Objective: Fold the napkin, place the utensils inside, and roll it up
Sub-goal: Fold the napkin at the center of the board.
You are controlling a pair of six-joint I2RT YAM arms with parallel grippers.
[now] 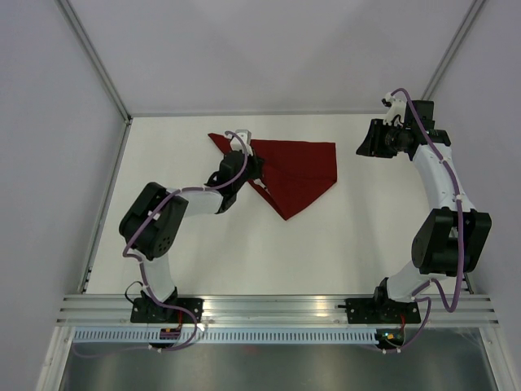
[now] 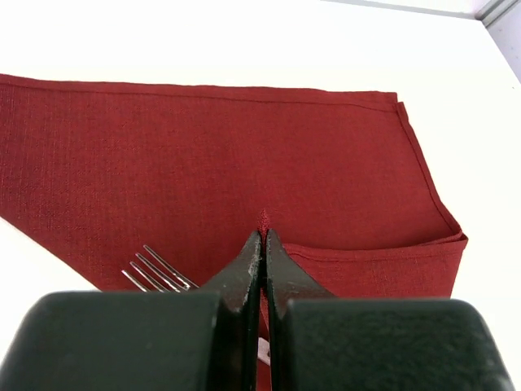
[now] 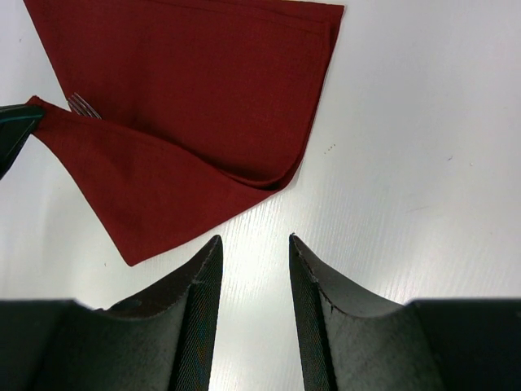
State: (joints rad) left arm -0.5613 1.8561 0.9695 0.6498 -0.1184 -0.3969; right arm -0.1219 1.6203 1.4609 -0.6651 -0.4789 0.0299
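The dark red napkin [image 1: 303, 167] lies folded into a rough triangle at the back middle of the table. A lower flap [image 3: 138, 187] of it is lifted toward its left corner. My left gripper [image 2: 264, 236] is shut on that corner, and a tip of red cloth pokes out between the fingertips; from above, the left gripper [image 1: 254, 169] sits at the cloth's left side. The fork [image 2: 159, 273] shows its tines, lying on the napkin [image 2: 203, 155] just left of the jaws, and part of its handle. The fork [image 3: 80, 104] peeks out above the lifted flap. My right gripper [image 3: 254, 238] hangs open over bare table, right of the napkin [image 3: 203, 73].
The white table [image 1: 203, 244] is walled by pale panels, with metal rails [image 1: 277, 305] along the near edge. From above, the right gripper [image 1: 364, 140] is near the back right corner.
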